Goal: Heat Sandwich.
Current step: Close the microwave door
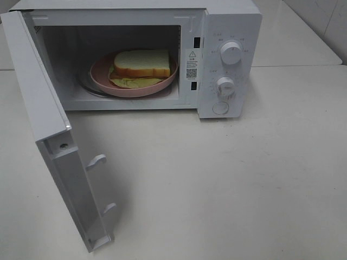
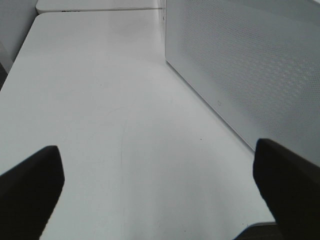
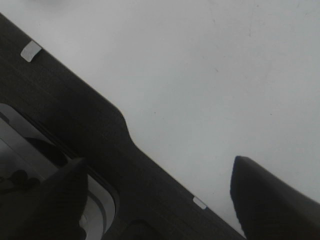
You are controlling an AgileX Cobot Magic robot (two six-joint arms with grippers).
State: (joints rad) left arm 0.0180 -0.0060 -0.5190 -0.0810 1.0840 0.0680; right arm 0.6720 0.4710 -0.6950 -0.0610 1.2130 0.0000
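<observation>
Only overhead shows sandwich (image 1: pixel 142 64) inside microwave (image 1: pixel 238 27); wrist views show both jaws spread

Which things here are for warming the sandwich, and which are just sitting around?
For the job: pale bread sandwich with green filling; round pink plate under it; white microwave, door open; two round white knobs.
Just there: white tabletop; tiled wall.

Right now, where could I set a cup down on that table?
The wide bare table in front of the microwave, right of its open door, is free, and so is the strip right of the microwave. Crowded: the microwave's inside, where the plate with the sandwich takes most of the floor.
</observation>
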